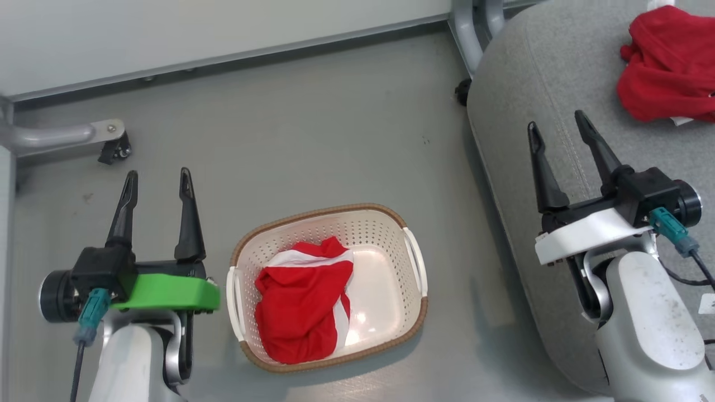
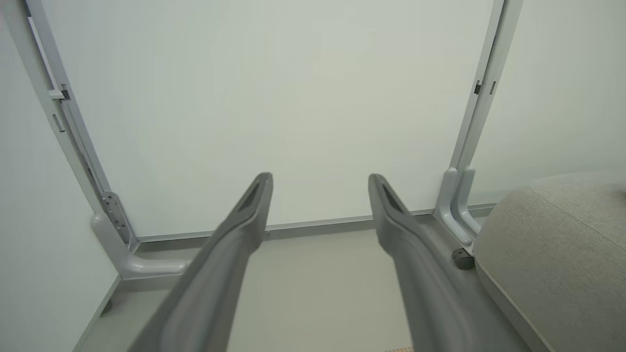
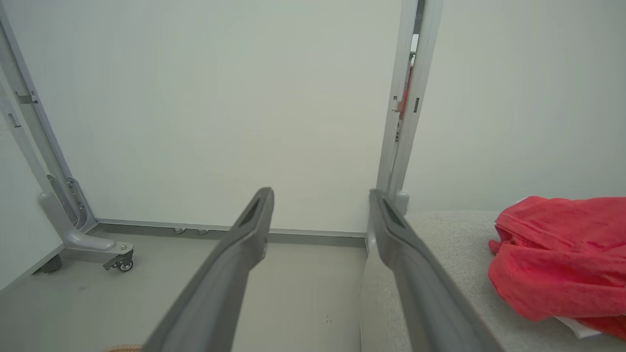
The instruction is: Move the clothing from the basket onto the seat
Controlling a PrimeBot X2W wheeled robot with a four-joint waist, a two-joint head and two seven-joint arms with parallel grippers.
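Where my arms rest: low at either side, forearms reaching forward, fingers aimed away from me at the wall (image 1: 167, 33); I judge it a ready stance between carries.
Left gripper (image 1: 158, 172): spread wide, empty, over bare floor (image 1: 307, 123) just left of the basket (image 1: 329, 211); level, not tipped toward it.
Right gripper (image 1: 557, 120): spread wide, empty, over the near edge of the seat (image 1: 536, 84), turned slightly left; likely parked there because that side serves the seat.
Basket: upright on the floor between my arms, closer to the left one.
Basket garment (image 1: 301, 307): red with white stripes, crumpled against the left side of the basket; the right half of the bottom is bare. It is a soft heap, so I expect a pinch on the raised fold to lift it; trailing cloth could snag the rim.
Seat: grey cushion to my right, reaching beyond the basket.
Seat garment (image 1: 667, 67): red, bunched at the far right, well apart from my right gripper; a white scrap shows under it. With one piece here and one in the basket, I reckon the task about half done.
Wall: pale panels in grey framing, a caster (image 1: 114, 146) at its foot.
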